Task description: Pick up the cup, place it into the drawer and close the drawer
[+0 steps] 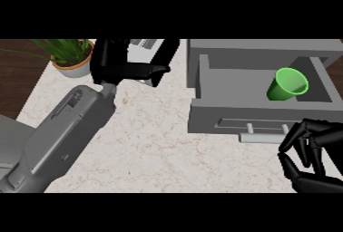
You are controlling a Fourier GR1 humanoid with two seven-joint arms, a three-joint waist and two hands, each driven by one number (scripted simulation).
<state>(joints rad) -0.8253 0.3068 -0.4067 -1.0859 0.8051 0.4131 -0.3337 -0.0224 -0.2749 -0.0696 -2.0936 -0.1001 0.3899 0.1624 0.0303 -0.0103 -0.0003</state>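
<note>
A green cup (286,84) stands upright inside the open grey drawer (208,90), toward its right half, mouth facing up. The drawer's front panel carries a pale bar handle (263,137). My right hand (313,154) is at the lower right, just in front of the handle's right end, fingers curled with their tips near the handle and nothing visibly held. My left hand (130,63) is raised at the upper left, away from the drawer, fingers hanging relaxed and empty.
A potted green plant (70,56) in a white pot stands at the counter's far left corner. A pale object (144,45) sits behind my left hand. The marble counter (161,145) spreads between my arms. The grey cabinet body (268,47) rises behind the drawer.
</note>
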